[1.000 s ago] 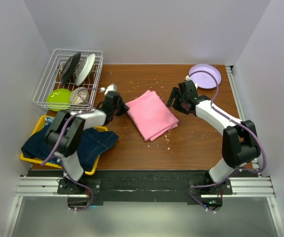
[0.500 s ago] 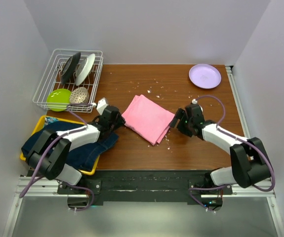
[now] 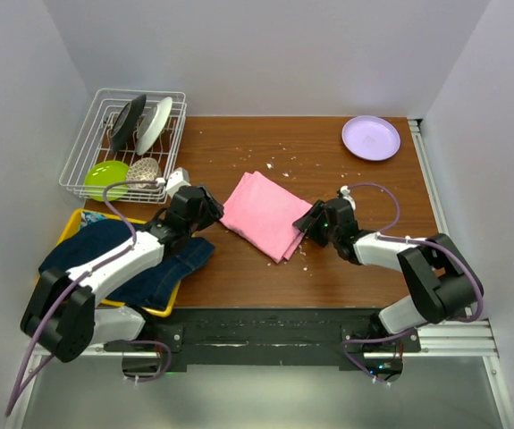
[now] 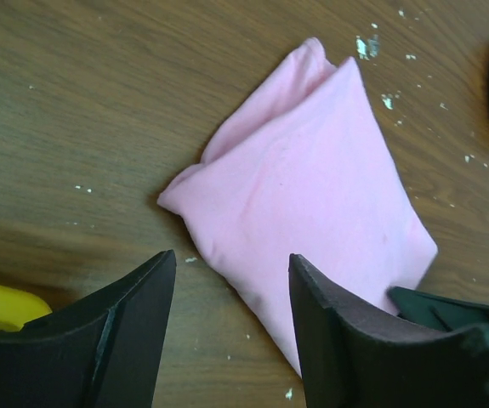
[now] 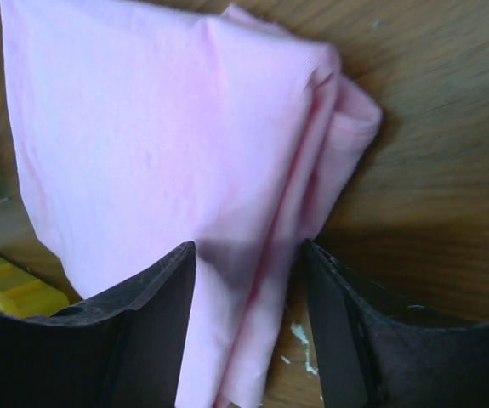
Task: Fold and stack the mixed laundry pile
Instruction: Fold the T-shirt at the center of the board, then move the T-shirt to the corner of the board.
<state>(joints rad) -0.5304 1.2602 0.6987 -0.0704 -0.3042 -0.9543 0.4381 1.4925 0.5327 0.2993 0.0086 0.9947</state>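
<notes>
The pink T-shirt (image 3: 265,213) is seen folded into a thick square near the middle of the counter (image 3: 239,152), turned cornerwise to its edges. From above, the left tool (image 3: 210,207) is held raised at the shirt's left corner and the right tool (image 3: 310,223) set low at its right corner, but how the jaws stand cannot be judged there. That is given by the wrist views. The left tool's fingers (image 4: 133,327) are held apart, with only bare wood and the nearest corner of the shirt ahead of the gap, and nothing is gripped. The right tool's fingers (image 5: 142,323) are likewise spread, astride the shirt's layered edge (wood and a pale crumb (image 5: 298,333) show beside the right finger), so the cloth is not pinched. The denim jacket (image 3: 163,268) is heaped in the yellow tray (image 3: 71,223) at the near left corner, spilling over its rim. A dish rack (image 3: 174,134) is placed at the far left corner and a purple plate (image 3: 371,137) at the far right corner.
</notes>
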